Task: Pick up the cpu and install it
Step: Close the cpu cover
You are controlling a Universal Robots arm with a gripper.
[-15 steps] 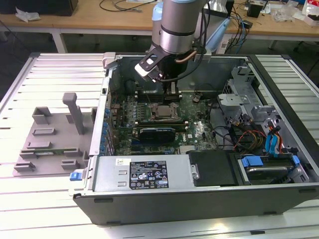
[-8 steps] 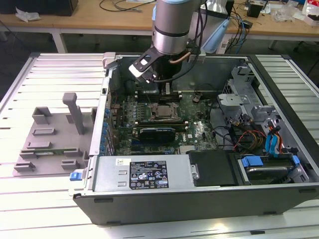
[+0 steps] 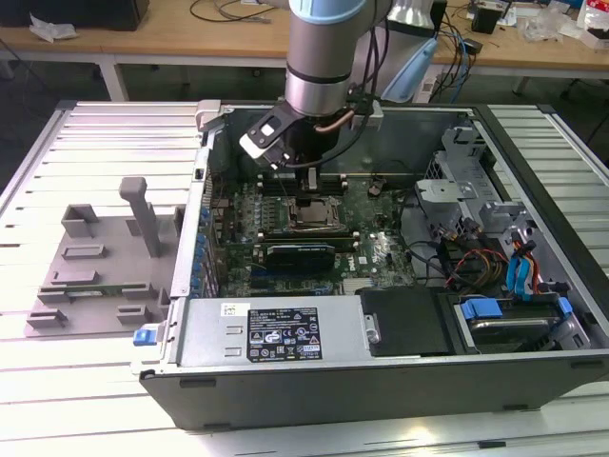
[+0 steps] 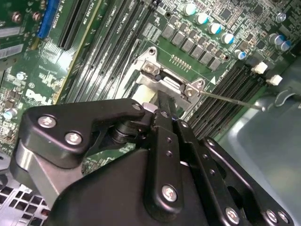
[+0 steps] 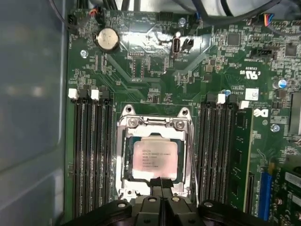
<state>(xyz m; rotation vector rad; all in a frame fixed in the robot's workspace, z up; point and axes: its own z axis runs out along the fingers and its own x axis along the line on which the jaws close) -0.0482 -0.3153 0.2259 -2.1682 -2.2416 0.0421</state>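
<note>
First wrist view: you see the cpu [image 5: 155,158] lying in its socket [image 5: 153,123] | second wrist view: gripper [image 4: 160,101] narrow, tips together.

The pale slatted table [image 3: 105,143] carries an open computer case [image 3: 381,390] and, just beside it on the exterior view's left, a grey plastic holder [image 3: 86,276].

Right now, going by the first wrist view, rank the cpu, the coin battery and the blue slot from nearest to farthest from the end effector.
1. cpu, in the socket, just ahead of the end effector.
2. blue slot, beyond a bank of memory slots.
3. coin battery, past the socket's far end.
</note>
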